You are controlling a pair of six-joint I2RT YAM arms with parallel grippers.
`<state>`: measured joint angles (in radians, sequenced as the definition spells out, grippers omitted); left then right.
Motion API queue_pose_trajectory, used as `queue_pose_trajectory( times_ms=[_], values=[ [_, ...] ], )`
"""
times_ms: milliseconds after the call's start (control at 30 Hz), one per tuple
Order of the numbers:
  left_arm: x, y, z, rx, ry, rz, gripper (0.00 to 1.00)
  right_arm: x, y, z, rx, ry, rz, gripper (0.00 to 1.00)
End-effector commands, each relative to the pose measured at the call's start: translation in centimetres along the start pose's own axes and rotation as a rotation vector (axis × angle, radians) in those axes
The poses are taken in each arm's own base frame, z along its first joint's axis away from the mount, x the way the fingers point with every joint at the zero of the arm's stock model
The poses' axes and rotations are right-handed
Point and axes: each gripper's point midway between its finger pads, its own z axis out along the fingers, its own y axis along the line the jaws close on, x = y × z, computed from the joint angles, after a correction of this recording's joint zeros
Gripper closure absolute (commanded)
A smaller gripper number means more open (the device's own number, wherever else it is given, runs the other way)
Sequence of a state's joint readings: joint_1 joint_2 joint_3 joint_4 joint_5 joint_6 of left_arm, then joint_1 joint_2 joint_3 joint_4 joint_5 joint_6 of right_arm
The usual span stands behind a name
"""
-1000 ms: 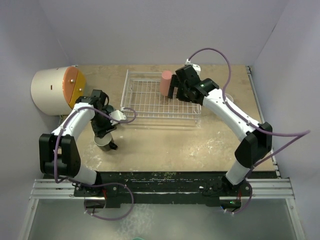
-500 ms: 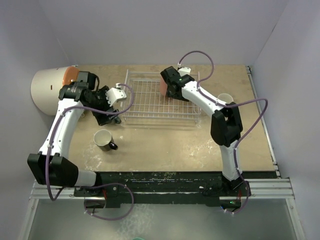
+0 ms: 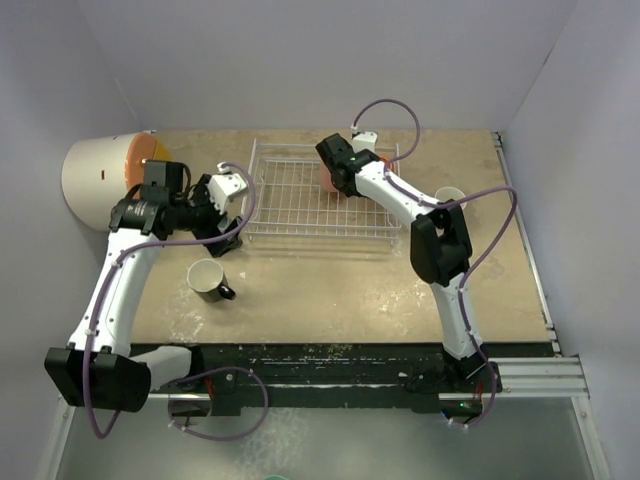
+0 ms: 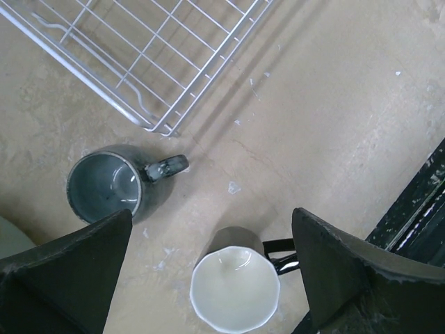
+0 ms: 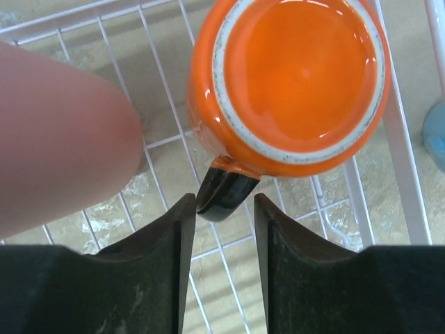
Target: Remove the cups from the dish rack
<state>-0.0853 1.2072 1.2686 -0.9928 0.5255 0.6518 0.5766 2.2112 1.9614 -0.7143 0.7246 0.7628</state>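
Observation:
The white wire dish rack (image 3: pixel 300 232) sits at the table's middle back. My right gripper (image 3: pixel 340 180) hangs over its far right part. There an orange mug (image 5: pixel 299 76) lies with its dark handle (image 5: pixel 224 195) just inside my right gripper (image 5: pixel 222 202). The jaws are narrow; a gap shows on the handle's right side. A pink tumbler (image 5: pixel 55 132) stands beside it. My left gripper (image 4: pixel 212 212) is wide open above the black mug (image 4: pixel 235 289), which stands free on the table. A grey-teal mug (image 4: pixel 104 193) stands by the dish rack's corner (image 4: pixel 160 129).
A cream cylinder (image 3: pixel 100 185) with an orange face lies at the back left. A light blue mug (image 3: pixel 450 196) stands on the table right of the rack. The black mug (image 3: pixel 207 279) is left of centre, towards the front.
My left gripper let go of the black mug, opened wide and lifted back towards the rack's left end. My right gripper moved left over the tumbler and orange mug, its jaws narrowing.

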Motion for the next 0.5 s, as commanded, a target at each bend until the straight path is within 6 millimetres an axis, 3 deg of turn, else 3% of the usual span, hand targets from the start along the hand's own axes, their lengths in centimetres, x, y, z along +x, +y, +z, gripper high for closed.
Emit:
queue_pose_trajectory(
  times_ms=[0,367,467],
  values=[
    [-2.3,0.6,0.2,-0.049,-0.146,-0.050,0.01,-2.2,-0.8,-0.2,0.032,-0.080,0.014,0.64],
    [-3.8,-0.5,-0.4,-0.014,-0.231,-0.002,0.01,-2.2,-2.2,-0.9,0.039,-0.102,-0.010,1.00],
    [-3.5,-0.1,-0.3,-0.049,-0.243,0.054,0.01,-3.1,-3.0,-2.1,0.034,-0.121,-0.006,1.00]
  ],
)
